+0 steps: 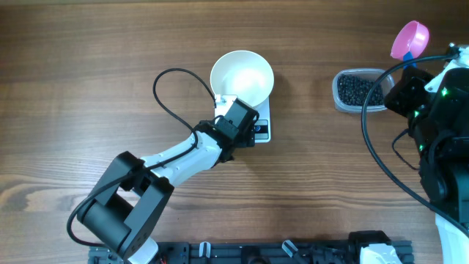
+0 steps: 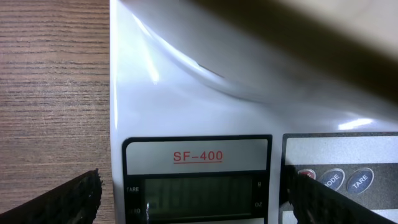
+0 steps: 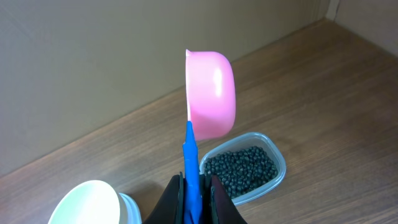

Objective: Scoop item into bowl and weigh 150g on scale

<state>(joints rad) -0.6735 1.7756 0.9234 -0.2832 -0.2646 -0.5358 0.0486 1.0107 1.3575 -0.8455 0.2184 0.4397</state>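
Beans (image 3: 241, 169) lie seemingly below right gripper (image 3: 194, 184) clamping scoop (image 3: 211, 99).

Your wood-grain surface (image 1: 73, 73) looks matt; the scale (image 2: 198, 155) is glossy white plastic, the scoop (image 3: 211, 93) smooth pink plastic.

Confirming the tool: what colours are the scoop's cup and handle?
The scoop has a pink cup and blue handle; right wrist view shows it best.

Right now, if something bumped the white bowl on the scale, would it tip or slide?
Probably slide, not tip: the bowl is wide and sits on the glossy scale. It looks empty, so likely light and easily shoved.
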